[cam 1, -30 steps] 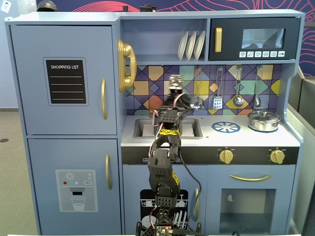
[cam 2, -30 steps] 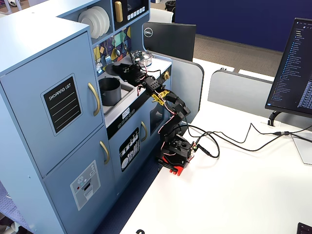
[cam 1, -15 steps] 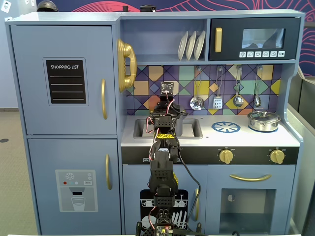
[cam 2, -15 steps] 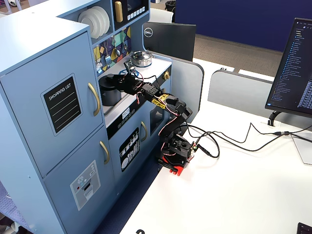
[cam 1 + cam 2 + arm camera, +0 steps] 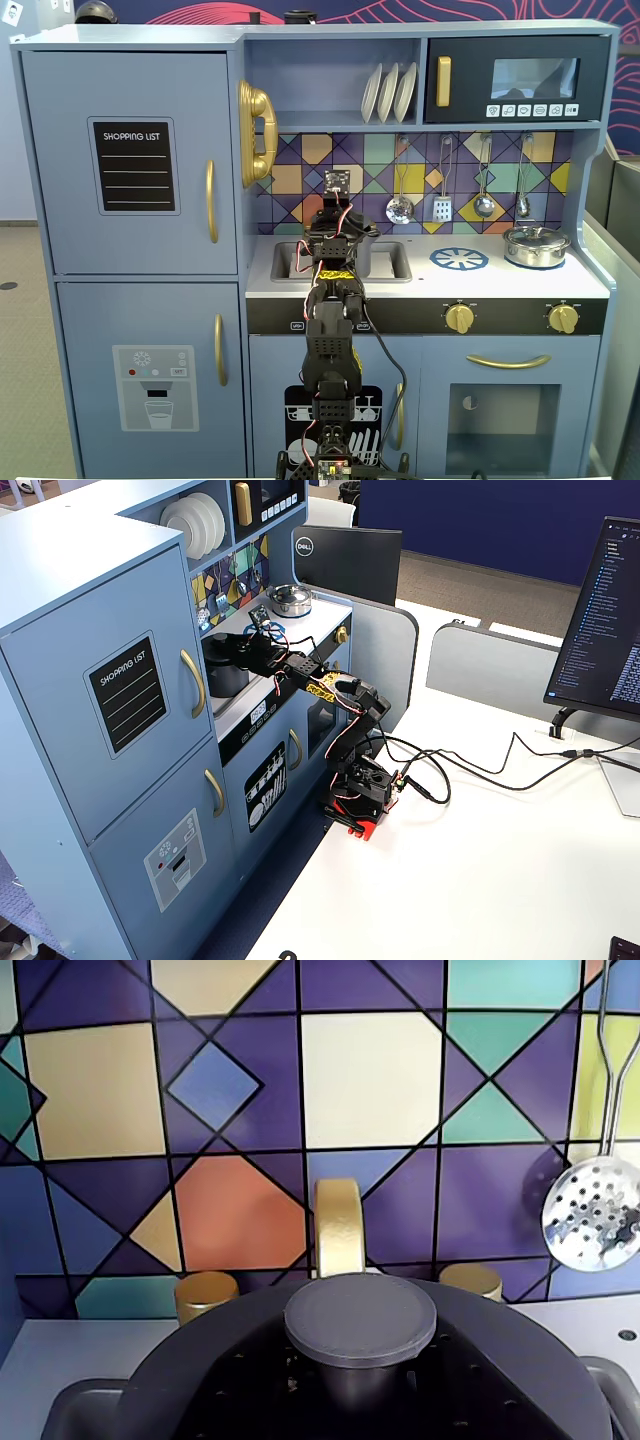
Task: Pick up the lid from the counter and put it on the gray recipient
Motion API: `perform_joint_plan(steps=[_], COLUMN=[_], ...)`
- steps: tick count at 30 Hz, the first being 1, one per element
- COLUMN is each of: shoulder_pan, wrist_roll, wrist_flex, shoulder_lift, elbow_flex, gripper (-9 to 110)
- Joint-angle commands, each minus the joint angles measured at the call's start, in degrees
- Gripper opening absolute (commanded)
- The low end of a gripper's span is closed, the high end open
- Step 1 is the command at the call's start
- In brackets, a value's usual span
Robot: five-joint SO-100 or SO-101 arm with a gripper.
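Observation:
The gray recipient [image 5: 227, 674] stands in the sink [image 5: 286, 262]; in a fixed view only its right side [image 5: 365, 254] shows behind the arm. The lid [image 5: 225, 1335], a dark-gray disc with a round knob [image 5: 360, 1316], lies level across the recipient's top right under the wrist camera. My gripper [image 5: 240, 646] reaches over the counter edge and sits on the lid's middle [image 5: 338, 230]. It is shut on the lid at the knob. The fingertips themselves show in the wrist view, on either side of the knob.
A gold faucet [image 5: 339, 1226] and gold tap knob [image 5: 207, 1296] stand just behind the recipient against the tiled wall. A slotted spoon [image 5: 592, 1210] hangs to the right. A shiny silver pot [image 5: 536, 245] sits on the right burner, beside a blue burner mark [image 5: 459, 259].
One second ago the gripper held the lid up above the sink. It swung left and came down over the recipient; the last half second shows only a slight settling.

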Motion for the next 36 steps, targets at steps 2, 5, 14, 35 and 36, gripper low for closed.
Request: perform_joint_plan(steps=[2,5,14,35,36], shoulder_pan=[0.70,0.79,1.93,3.43,3.52], wrist_roll=[-0.35,-0.35,-0.44,-1.93,-2.20], wrist_flex=[-2.72,-2.81,-3.52,-4.48,-4.48], shoulder_lift=[0.09,-0.09,0.62,-0.53,-0.53], elbow_flex=[-0.35,0.00,2.99,2.90,2.90], gripper=[0,0,0,0,0])
